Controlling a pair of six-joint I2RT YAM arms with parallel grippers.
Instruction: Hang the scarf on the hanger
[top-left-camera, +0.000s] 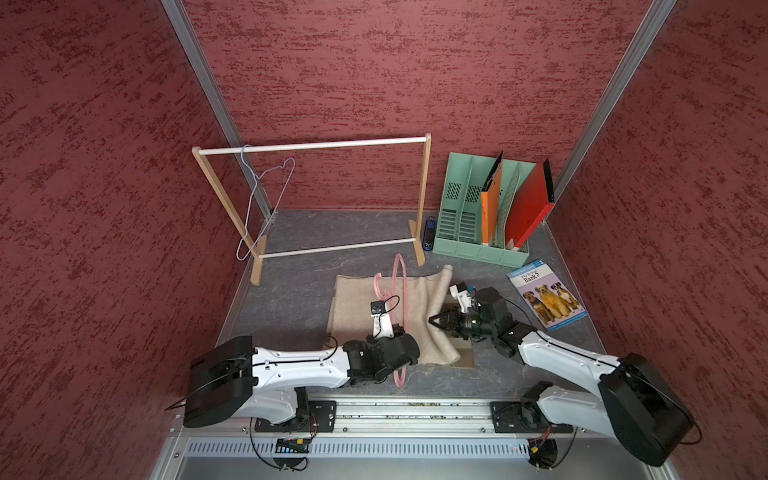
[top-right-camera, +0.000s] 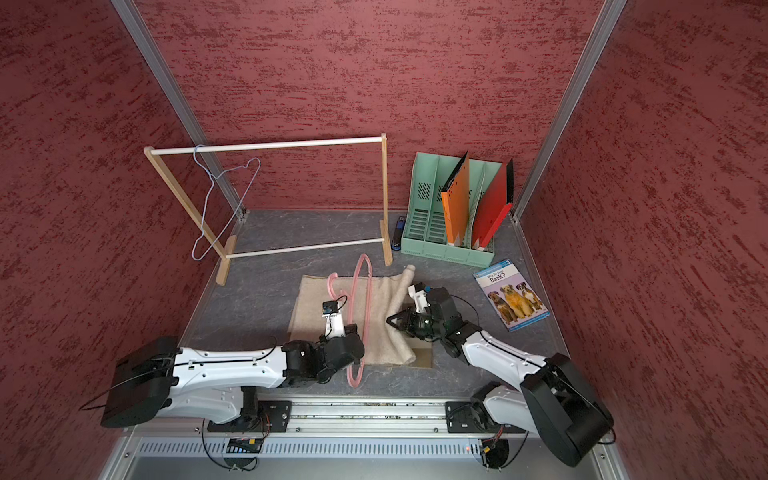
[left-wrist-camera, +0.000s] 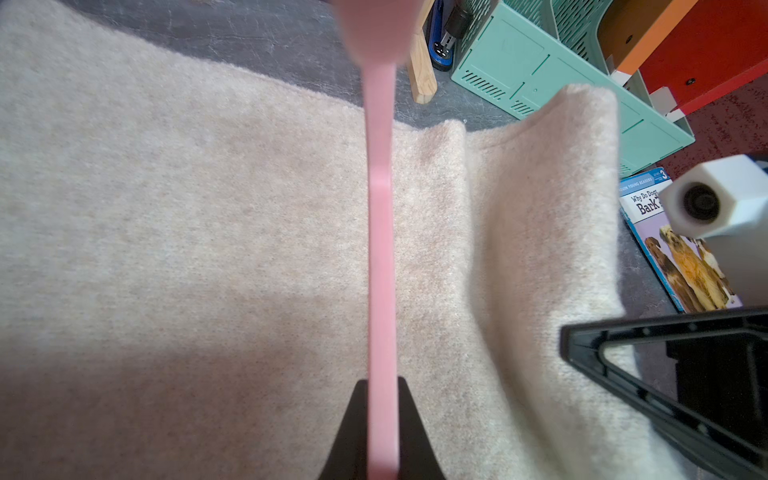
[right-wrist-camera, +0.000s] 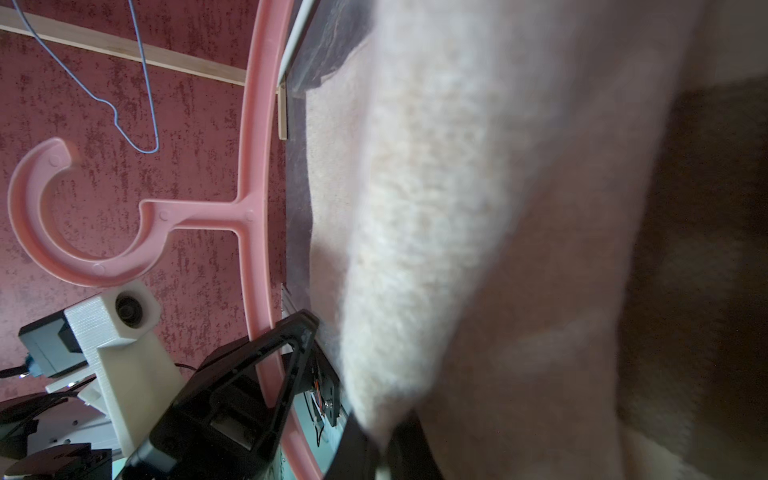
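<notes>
Counting the pieces gives two hangers, one scarf, one rack, one book, one stapler and one file holder with two folders. The left tool (left-wrist-camera: 382, 390) is clamped tight on a bar of the pink hanger (top-left-camera: 400, 266), holding it on edge over the beige scarf (top-left-camera: 353, 303). The scarf lies on the table (top-left-camera: 299, 299) in front of the wooden rack (top-left-camera: 316, 145), with its right side raised in a fold. The right tool (right-wrist-camera: 380, 434) is closed on that fold. The blue wire hanger (top-left-camera: 266, 195) hangs at the rack's left end. The stapler (top-left-camera: 429, 235) sits between the rack's foot and the green file holder (top-left-camera: 461, 199), which carries an orange folder (top-left-camera: 492, 208) and a red folder (top-left-camera: 530, 208). The book (top-left-camera: 546, 295) lies flat at the right.
</notes>
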